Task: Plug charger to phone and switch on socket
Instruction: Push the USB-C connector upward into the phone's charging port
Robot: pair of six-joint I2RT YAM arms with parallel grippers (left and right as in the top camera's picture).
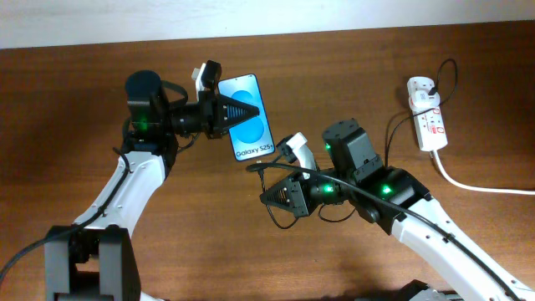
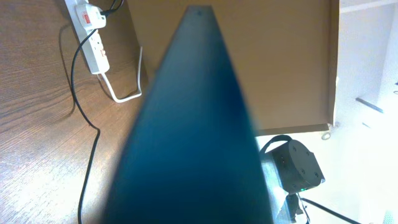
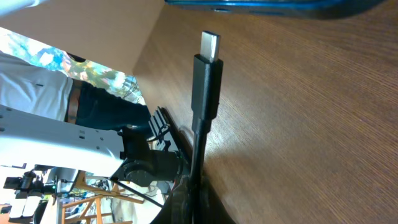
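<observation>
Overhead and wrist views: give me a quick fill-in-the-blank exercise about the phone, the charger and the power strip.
1. The left gripper holds the ___.
2. The charger tip is ___ yet inside the phone.
3. The power strip casing is ___ with red markings.

Missing words: phone; not; white.

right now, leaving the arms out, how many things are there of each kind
phone: 1
black charger cable: 1
white power strip: 1
total: 3
</observation>
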